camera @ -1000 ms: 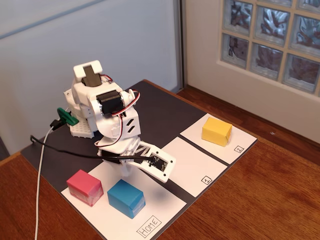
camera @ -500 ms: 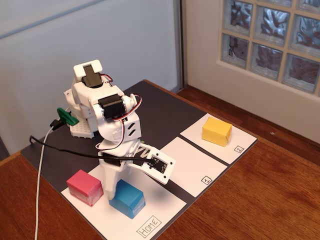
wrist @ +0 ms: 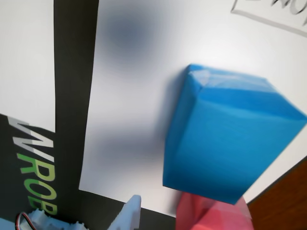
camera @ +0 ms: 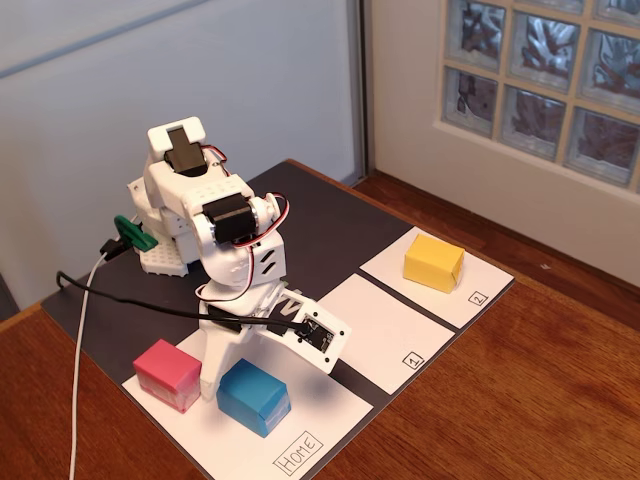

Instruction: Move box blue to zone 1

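Fixed view first: a brown wooden table carries a dark rectangular mat, and on the mat lie three white paper patches. The largest, the white patch lettered "Home", holds a small bright-blue paper-wrapped box and, just beside it to the left, a pink paper-wrapped box. The mid-sized white patch with a boxed "1" in its corner lies bare next to it, well apart from the blue box; further right the white patch marked "2" bears a yellow paper-wrapped box. A white plastic arm bends down over the "Home" patch, its gripper lowered between the pink and blue boxes; its fingers are spread wide open. Wrist view shows the blue box close and blurred, the pink one cut off at the bottom edge, and only one white fingertip.
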Available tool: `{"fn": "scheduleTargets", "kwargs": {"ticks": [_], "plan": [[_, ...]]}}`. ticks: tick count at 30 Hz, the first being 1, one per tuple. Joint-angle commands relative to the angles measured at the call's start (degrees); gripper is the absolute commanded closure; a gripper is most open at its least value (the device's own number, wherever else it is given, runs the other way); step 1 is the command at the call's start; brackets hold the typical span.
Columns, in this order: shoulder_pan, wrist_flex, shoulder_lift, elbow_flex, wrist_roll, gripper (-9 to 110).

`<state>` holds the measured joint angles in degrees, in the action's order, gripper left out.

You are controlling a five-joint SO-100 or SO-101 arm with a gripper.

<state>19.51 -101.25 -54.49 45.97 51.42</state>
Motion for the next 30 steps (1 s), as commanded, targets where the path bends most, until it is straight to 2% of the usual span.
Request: {"fn": "scheduleTargets", "kwargs": {"ticks": [1,9,22,30], "plan": [[-0.88,-5.8,-5.1,1.67,0.88,50],[-1.14,1.49,-7.29,9.49,1.76,50],[-0.26,10.11,-4.83,9.58,-0.44,53],[-0.7,14.41,-1.49,9.58,2.02,55]]}}
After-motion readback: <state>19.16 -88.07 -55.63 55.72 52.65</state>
